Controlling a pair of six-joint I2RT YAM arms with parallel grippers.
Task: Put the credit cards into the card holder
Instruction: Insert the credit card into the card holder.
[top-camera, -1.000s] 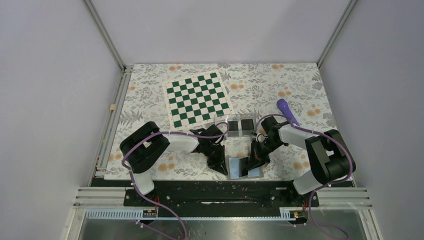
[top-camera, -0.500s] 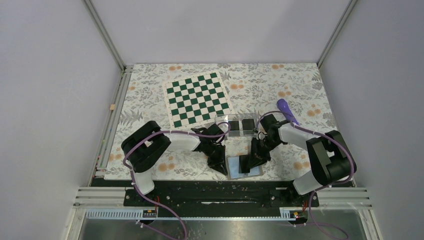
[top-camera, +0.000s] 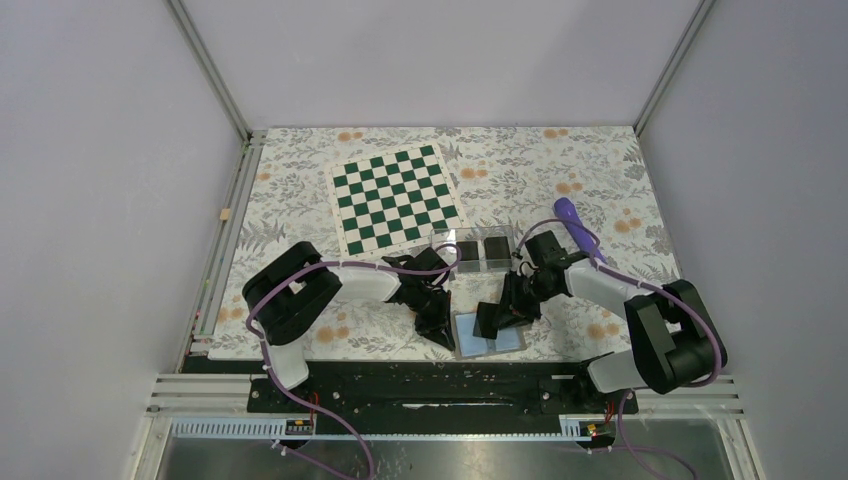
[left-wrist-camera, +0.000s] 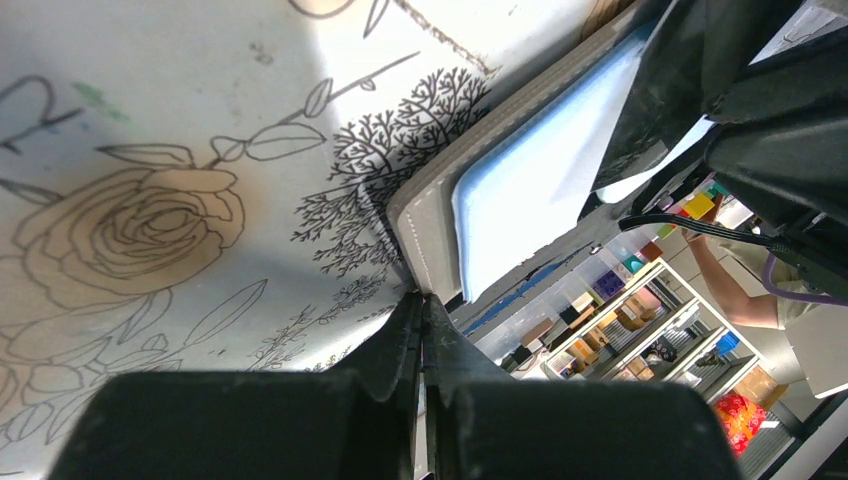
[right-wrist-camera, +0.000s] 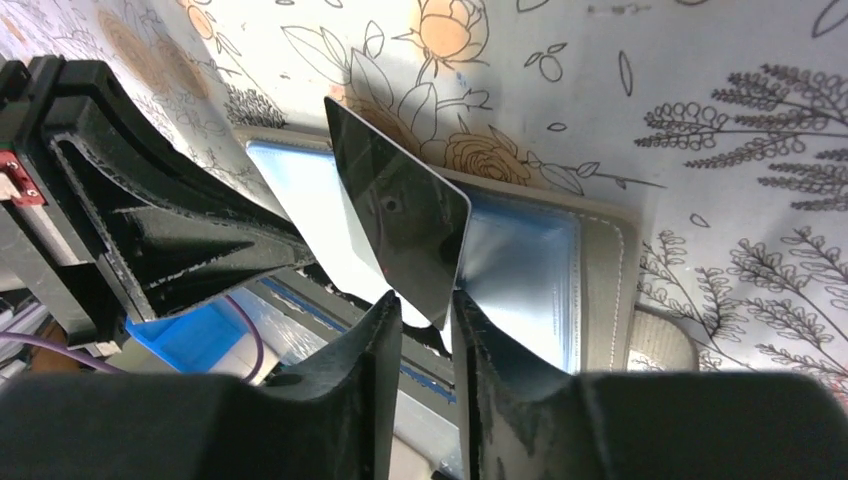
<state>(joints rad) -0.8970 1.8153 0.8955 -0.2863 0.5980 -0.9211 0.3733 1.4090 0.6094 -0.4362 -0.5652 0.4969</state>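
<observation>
Black and glossy, one credit card (right-wrist-camera: 400, 215) stands tilted above the open wallet (right-wrist-camera: 530, 260). Its lower corner dips into the gap between the fingers of the right claw (right-wrist-camera: 427, 320). That claw's fingers stand parted, with daylight showing beside the card, so they are loose around it and not pinching it. The wallet lies flat on the floral tabletop (top-camera: 300, 180) close to the near edge, its light-blue inside facing up within a taupe stitched border.

The left claw (left-wrist-camera: 421, 320) is closed tight with nothing between its fingers. Its tips sit right at the taupe edge of the wallet, on the wallet's left side; whether they actually press on it I cannot tell.

The clear box sits just beyond the wallet, between the two arms, and is well apart from the tilted card. Two other credit cards (top-camera: 466, 250) still lie inside it, side by side, in the middle and right sections. A green-and-white chessboard (top-camera: 397, 197) lies farther back on the left, and a purple object (top-camera: 573, 220) rests by the right arm
</observation>
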